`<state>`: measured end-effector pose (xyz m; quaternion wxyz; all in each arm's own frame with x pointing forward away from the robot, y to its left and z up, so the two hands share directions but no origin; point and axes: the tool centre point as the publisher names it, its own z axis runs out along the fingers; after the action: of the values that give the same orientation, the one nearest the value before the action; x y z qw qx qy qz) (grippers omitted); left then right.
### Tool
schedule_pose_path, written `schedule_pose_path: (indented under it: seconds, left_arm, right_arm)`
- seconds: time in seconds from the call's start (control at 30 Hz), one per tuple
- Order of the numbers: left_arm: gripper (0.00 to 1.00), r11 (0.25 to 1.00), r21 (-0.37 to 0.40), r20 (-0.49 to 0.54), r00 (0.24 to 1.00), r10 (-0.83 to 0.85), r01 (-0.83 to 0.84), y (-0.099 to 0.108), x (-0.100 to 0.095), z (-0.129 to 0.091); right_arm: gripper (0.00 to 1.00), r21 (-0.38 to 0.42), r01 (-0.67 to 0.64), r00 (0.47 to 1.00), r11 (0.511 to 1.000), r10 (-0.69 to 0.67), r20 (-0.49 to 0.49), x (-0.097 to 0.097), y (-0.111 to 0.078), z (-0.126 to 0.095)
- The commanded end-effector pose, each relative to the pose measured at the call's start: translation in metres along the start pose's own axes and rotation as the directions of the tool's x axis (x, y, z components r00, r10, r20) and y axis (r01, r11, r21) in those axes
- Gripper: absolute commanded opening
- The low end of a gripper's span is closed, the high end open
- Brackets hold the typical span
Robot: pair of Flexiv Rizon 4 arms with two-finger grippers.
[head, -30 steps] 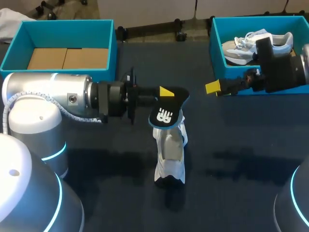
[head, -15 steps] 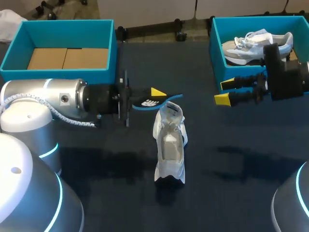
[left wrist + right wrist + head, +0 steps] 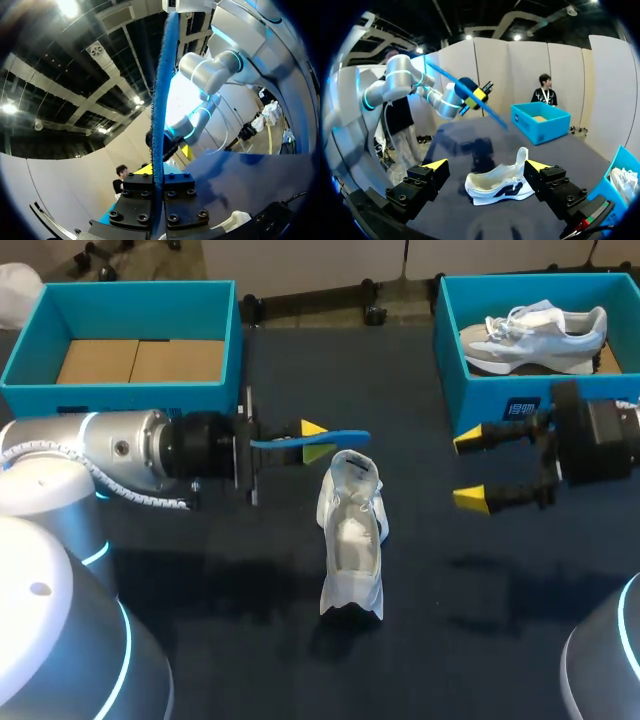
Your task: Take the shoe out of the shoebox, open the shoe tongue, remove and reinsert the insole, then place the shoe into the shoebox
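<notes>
Shoe (image 3: pixel 350 540): you have it out of its box, standing on its sole mid-worktop (image 3: pixel 250 640) with nothing touching it.
Tongue: pulled up, so the mouth gapes open.
Insole (image 3: pixel 320 438): out of the shoe and held edge-on in the air, just beside the shoe's upper end.
Left jaws: closed on the insole's near end.
Right jaws: spread wide and empty, off to the shoe's other side, in front of the right box (image 3: pixel 490 400).
Done, by my reading: removal from the box, tongue, insole out.
Left for you: slide the insole back in, then box the shoe.
Boxes: stiff teal walls. The left box (image 3: pixel 120 398) shows a bare brown cardboard floor, and the right one holds a second shoe (image 3: pixel 535 335).
Materials: the insole is a thin, blue-edged, slightly bowed sheet, likely floppy. The shoe has a soft pale upper and a thicker sole. The worktop is dark and matte.
</notes>
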<state>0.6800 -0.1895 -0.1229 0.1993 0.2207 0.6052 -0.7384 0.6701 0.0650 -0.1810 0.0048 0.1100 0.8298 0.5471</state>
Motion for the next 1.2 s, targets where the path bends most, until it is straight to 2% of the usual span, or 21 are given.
schedule_pose_path:
  seconds: [0.03,0.37,0.63,0.67,0.73,0.87,1.2]
  left_arm:
    - [0.0,1.0,0.008,0.008,1.0,-0.016,0.016,-0.001,0.008,-0.002]
    - [0.0,0.999,0.026,0.023,0.999,-0.048,0.047,0.0,0.008,-0.006]
    - [0.0,0.996,0.073,0.024,0.999,-0.048,0.046,0.005,0.012,-0.013]
    - [0.0,0.996,0.076,0.031,0.998,-0.046,0.044,0.008,0.01,-0.015]
    - [0.0,0.996,0.079,0.03,0.999,-0.044,0.041,0.012,0.009,-0.017]
    - [0.0,0.995,0.096,0.033,0.999,-0.039,0.036,0.015,0.009,-0.02]
    - [0.0,0.99,0.142,0.092,0.995,-0.025,0.012,0.025,0.014,-0.029]
  right_arm:
    - [1.0,0.017,-0.012,1.0,1.0,0.012,-0.003,0.001,-0.006,0.008]
    - [1.0,0.017,-0.012,1.0,1.0,0.012,-0.003,0.001,-0.006,0.008]
    - [1.0,0.017,-0.012,1.0,1.0,0.012,-0.003,0.001,-0.006,0.008]
    - [1.0,0.048,0.012,0.999,0.999,-0.015,0.047,0.001,-0.012,0.009]
    - [1.0,0.045,0.071,0.991,0.997,-0.075,0.108,0.003,-0.016,0.011]
    - [1.0,0.117,0.116,0.975,0.986,-0.136,0.177,0.004,-0.022,0.018]
    - [1.0,0.276,0.186,0.948,0.943,-0.245,0.2,-0.007,-0.045,0.05]
